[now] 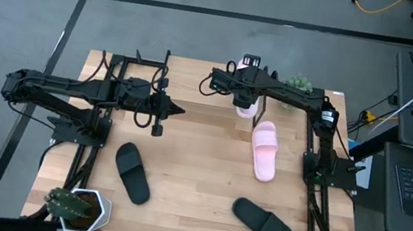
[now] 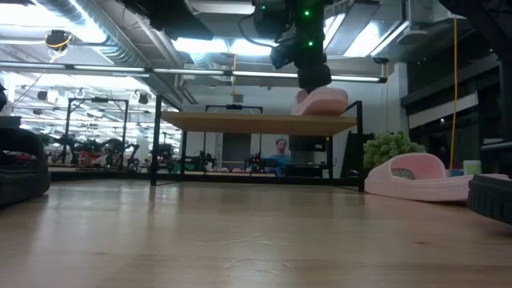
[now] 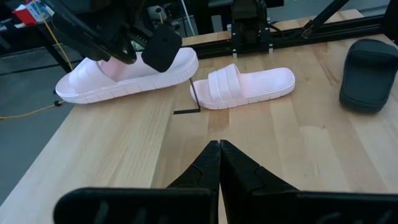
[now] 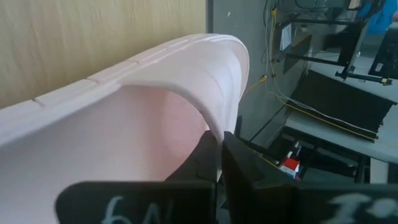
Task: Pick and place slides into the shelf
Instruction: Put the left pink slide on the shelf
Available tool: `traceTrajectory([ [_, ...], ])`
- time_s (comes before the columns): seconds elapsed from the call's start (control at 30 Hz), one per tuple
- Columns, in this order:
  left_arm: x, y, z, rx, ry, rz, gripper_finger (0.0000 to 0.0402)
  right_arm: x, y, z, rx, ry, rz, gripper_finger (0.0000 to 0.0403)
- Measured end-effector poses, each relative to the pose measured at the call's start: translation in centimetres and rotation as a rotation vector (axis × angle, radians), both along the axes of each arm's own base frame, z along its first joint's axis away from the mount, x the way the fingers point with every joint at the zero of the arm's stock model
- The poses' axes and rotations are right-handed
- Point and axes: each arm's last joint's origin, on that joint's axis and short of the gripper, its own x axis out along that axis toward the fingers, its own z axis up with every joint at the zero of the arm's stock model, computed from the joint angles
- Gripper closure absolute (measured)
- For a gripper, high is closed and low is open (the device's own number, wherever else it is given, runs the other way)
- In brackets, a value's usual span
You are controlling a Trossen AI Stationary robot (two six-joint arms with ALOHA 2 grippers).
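The surface [image 1: 204, 189] carries everything, and the shelf [image 2: 256, 122] stands along its far edge, directly under the right gripper [image 1: 244, 96]. That gripper is pinched nearly shut on the strap of a pale pink slide [image 2: 322, 102], which the low view shows sitting on the shelf's top board, close to its end post. In the right wrist view the strap's thin edge is caught between the fingertips while the sole runs off to one side.

The left gripper [image 1: 178, 111] waits with its fingers fully together and empty, hovering close by the shelf's near side, toward the middle of the surface.

The second pale pink slide [image 1: 264, 150] lies just beyond the right gripper, toward the surface's front. One black slide [image 1: 133, 172] lies in front of the left gripper; the other black slide [image 1: 263, 222] lies farther off, near the front edge.

The held slide appears close to the board's end and edge. If the fingers let go while its weight overhangs, it could tip off. A sticking strap might also drag it askew as the arm lifts, crowding room for the other three.
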Motion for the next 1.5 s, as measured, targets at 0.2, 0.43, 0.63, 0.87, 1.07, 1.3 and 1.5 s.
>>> traceTrajectory([
  [0.2, 0.0, 0.0, 0.0, -0.001, 0.0, 0.0, 0.0401, -0.15, 0.04, -0.02, 0.005, 0.019, 0.001, 0.0394],
  [0.43, 0.0, -0.01, 0.0, -0.002, -0.001, 0.001, 0.0401, -0.11, 0.03, 0.0, 0.003, 0.011, -0.001, 0.0394],
  [0.63, 0.0, -0.01, 0.0, -0.002, -0.001, 0.001, 0.0401, -0.1, 0.03, 0.0, 0.002, 0.008, -0.002, 0.0394],
  [0.87, -0.01, 0.0, 0.0, -0.003, 0.0, 0.001, 0.0401, -0.1, 0.03, 0.02, 0.002, 0.006, -0.002, 0.0394],
  [1.07, -0.05, -0.01, -0.12, -0.005, 0.012, 0.001, 0.0401, -0.09, 0.03, 0.02, 0.001, 0.001, -0.006, 0.0394],
  [1.3, -0.07, -0.02, -0.18, -0.006, 0.018, 0.001, 0.0401, -0.09, 0.03, 0.02, -0.001, -0.019, -0.022, 0.0394],
  [1.5, -0.07, -0.02, -0.18, -0.006, 0.018, 0.001, 0.0401, -0.05, 0.04, 0.02, -0.001, -0.022, -0.02, 0.0394],
])
